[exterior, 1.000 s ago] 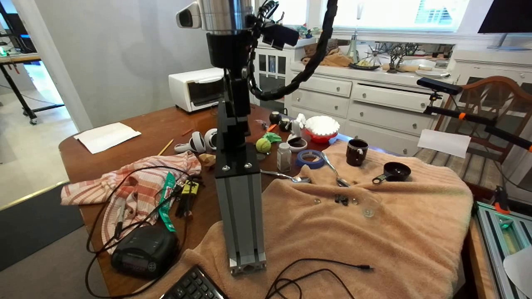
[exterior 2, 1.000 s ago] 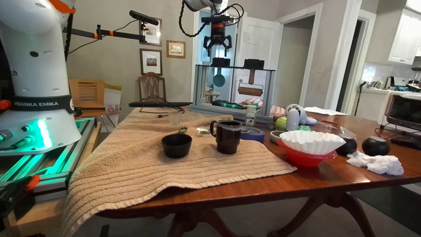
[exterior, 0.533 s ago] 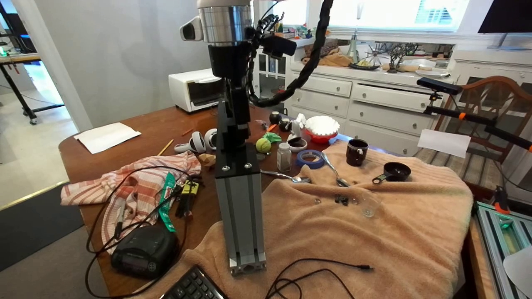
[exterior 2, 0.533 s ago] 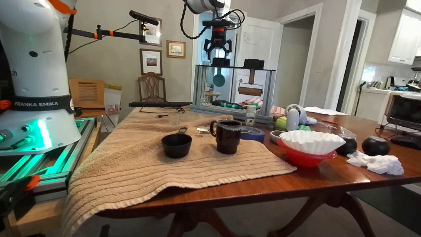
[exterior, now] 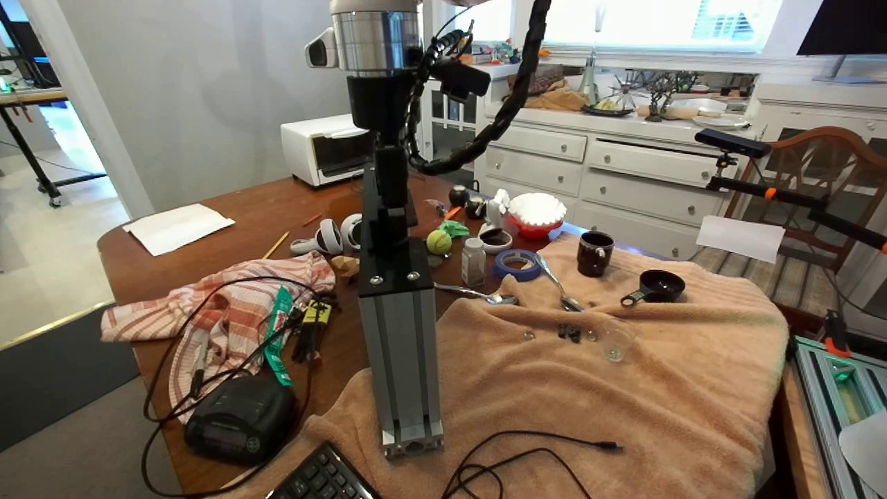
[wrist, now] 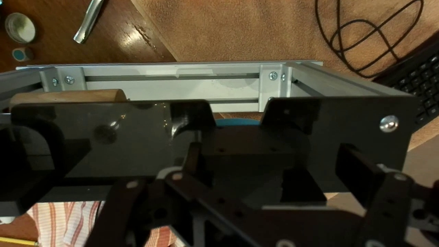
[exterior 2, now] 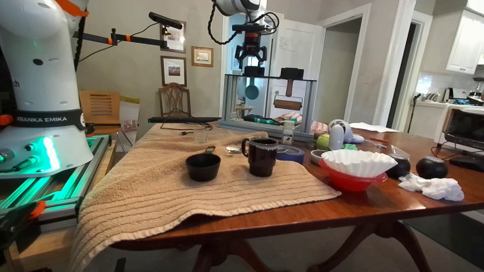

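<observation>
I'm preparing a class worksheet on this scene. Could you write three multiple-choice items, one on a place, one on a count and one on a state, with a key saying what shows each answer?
1. Where is the gripper?
A. Under the table
B. Over the rack
C. Inside the mug

2. How many black blocks sit on top of the rack?
A. None
B. Four
C. Two

3. How do the gripper's fingers stand?
A. Apart
B. Pressed together
C. Shut on the mug

1 B: an exterior view shows it above a block.
2 C: an exterior view shows a pair there.
3 A: the wrist view shows a gap between them.
</observation>
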